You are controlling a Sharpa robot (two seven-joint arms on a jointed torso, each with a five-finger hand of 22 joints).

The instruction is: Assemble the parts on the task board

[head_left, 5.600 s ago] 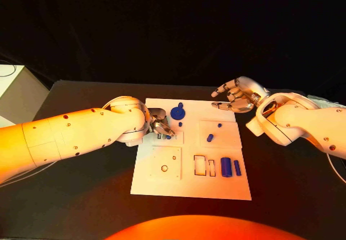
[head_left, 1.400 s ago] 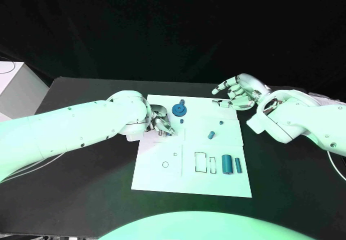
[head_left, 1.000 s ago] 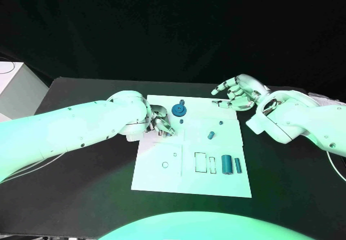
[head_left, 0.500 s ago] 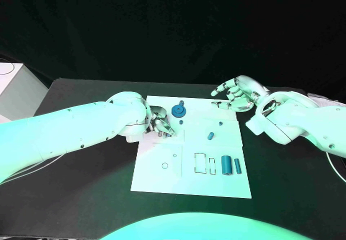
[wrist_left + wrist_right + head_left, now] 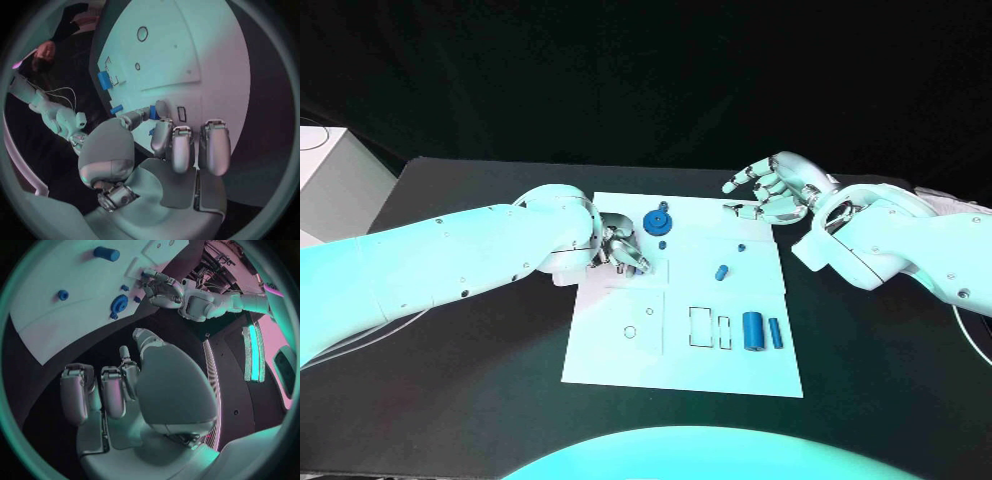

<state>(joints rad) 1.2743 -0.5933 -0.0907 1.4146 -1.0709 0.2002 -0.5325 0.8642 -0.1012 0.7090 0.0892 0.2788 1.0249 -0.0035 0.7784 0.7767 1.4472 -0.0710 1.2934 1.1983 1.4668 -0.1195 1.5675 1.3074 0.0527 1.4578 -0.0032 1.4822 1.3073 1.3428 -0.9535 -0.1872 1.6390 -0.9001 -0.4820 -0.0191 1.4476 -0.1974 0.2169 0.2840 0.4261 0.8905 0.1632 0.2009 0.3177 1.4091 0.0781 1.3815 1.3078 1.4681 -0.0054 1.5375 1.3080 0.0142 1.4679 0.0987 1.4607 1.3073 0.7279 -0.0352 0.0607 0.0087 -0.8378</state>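
Note:
The white task board (image 5: 682,360) lies in the middle of the black table. My left hand (image 5: 619,248) hovers low over its near-left upper part and pinches a small blue part (image 5: 153,112) between thumb and a finger. A round blue part (image 5: 656,222) sits just right of that hand, with a short blue peg (image 5: 721,271) further right. A blue cylinder (image 5: 753,330) and a thin blue bar (image 5: 775,333) lie beside two rectangular slots (image 5: 700,327). My right hand (image 5: 773,190) hangs over the board's far right corner, fingers apart, holding nothing.
A round hole (image 5: 629,332) is in the board's lower left panel. A white box (image 5: 329,180) stands at the table's far left edge. Bare black table (image 5: 473,380) surrounds the board on all sides.
Both arms stay in nearly the same places. Only the left hand's fingers have shifted slightly over the board's upper left.

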